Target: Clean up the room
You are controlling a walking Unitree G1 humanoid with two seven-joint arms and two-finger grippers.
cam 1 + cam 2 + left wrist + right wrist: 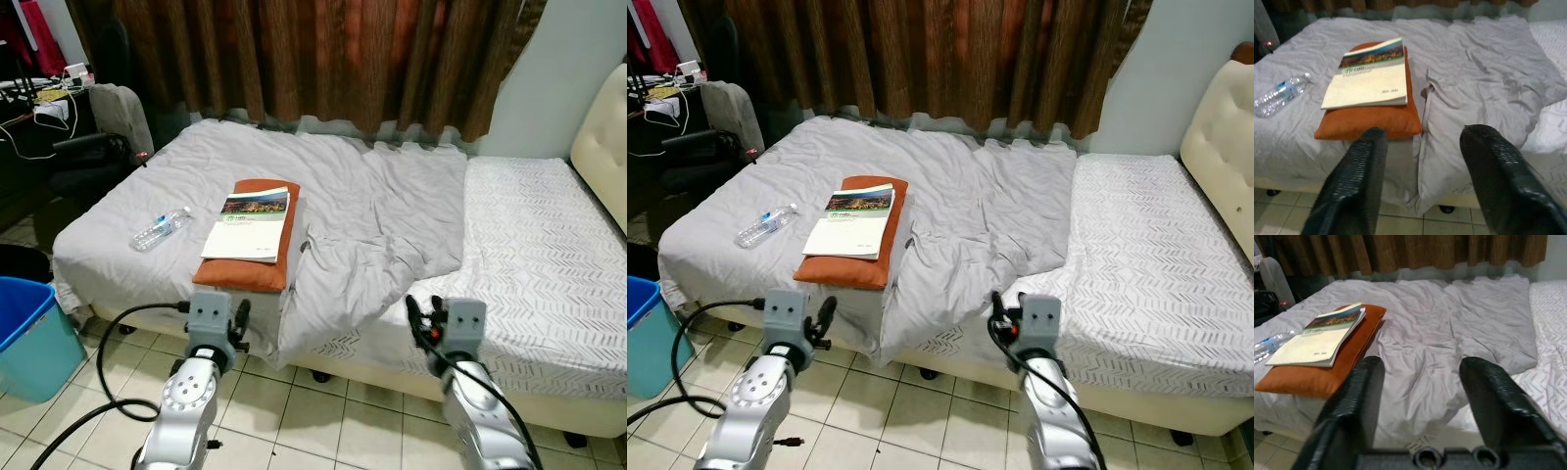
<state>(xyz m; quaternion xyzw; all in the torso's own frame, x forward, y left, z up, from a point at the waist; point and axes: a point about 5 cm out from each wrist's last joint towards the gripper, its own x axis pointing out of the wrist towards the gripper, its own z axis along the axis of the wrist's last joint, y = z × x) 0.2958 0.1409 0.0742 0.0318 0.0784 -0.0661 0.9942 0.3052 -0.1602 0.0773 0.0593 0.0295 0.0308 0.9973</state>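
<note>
Book (249, 225) atop orange cushion (246, 264), bottle (161, 228) beside, on bed (529, 245).

Soft matt cloth on the bed, glossy tile beneath

A wrinkled grey cloth sheet (372, 211) covers the bed; near its front edge a matt orange fabric cushion (250, 257) carries a smooth paper booklet (250, 223), beside a clear plastic bottle (162, 227); the floor tiles (294, 411) shine.
</note>
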